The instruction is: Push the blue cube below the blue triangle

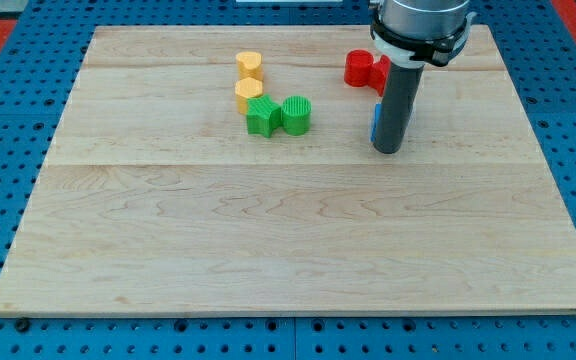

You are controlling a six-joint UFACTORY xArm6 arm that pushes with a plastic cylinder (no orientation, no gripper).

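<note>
Blue pegboard framed the pale wooden desk, whose lower half lay bare. My tip rested on the desk towards the view's upper right. No claw existed on this rod, so nothing could be said to be apart or together. Only a thin strip of a blue block showed, touching the rod's left side; I could not tell whether it was the cube or the triangle, and no second blue piece was visible. Red blocks sat just above, partly hidden by the arm. Two yellow blocks and two green blocks clustered well apart to the view's left. Such a block was probably light, rigid plastic, apt to slide and swivel; pushing squarely through the middle of a flat face seemed wisest.
</note>
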